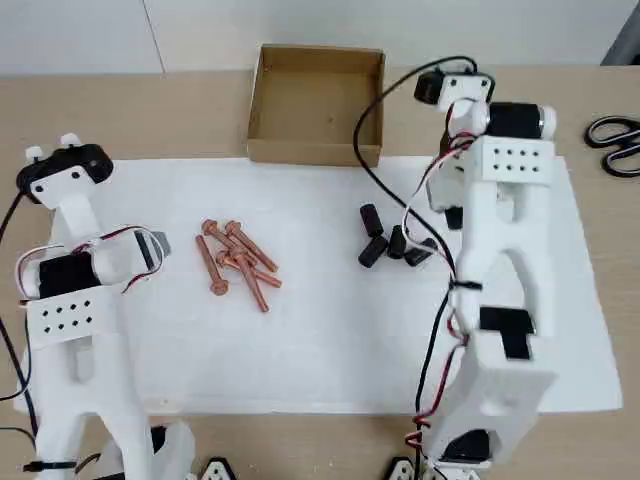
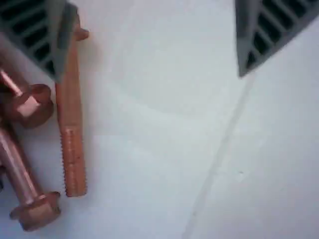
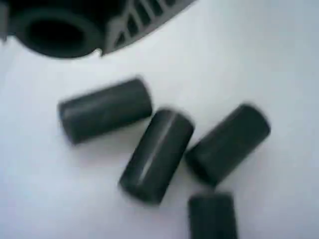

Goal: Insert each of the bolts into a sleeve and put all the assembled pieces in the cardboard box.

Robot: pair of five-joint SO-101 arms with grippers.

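Several copper bolts (image 1: 238, 262) lie in a heap on the white sheet (image 1: 330, 340). They are on the near side of the cardboard box (image 1: 310, 150), off toward my left arm (image 1: 70, 300). My left tool (image 2: 150, 74) hangs just over them, spread wide and holding nothing. One long bolt (image 2: 70, 124) lies just beside one jaw, not in the gap. Its long side runs across the way my jaws close. I think I must slide toward the heap first. Black sleeves (image 1: 392, 240) sit nearer my right arm (image 1: 505, 230).
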